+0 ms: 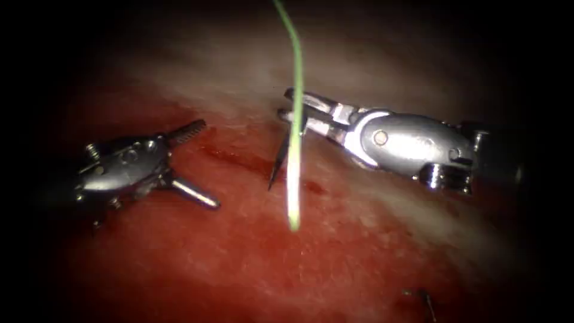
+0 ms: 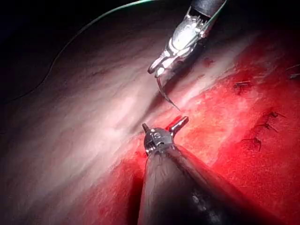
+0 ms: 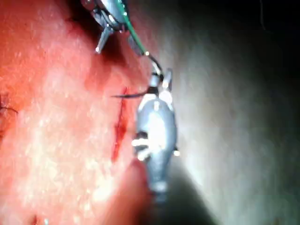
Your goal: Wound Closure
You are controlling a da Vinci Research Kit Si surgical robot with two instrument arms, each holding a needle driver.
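My right tool (image 1: 286,103) reaches in from the right and is shut on the dark curved needle (image 1: 281,157) near its thread end. The needle hangs down from the jaws, its tip at the surface of the tissue (image 1: 335,251) beside the dark red cut (image 1: 239,160). I cannot tell whether the tip has entered. Green thread (image 1: 295,137) runs from above down in front of the needle. My left tool (image 1: 209,164) lies left of the cut, jaws spread wide, holding nothing. The left wrist view shows the needle (image 2: 164,91) curving under the right tool (image 2: 157,70) toward my left tool (image 2: 165,123).
Red fluid wets the tissue around the cut (image 3: 119,126). Several dark finished stitches (image 2: 255,140) sit on the red tissue, and a dark thread end (image 1: 426,299) lies near the front right. Green thread (image 2: 93,21) arcs over the pale tissue behind.
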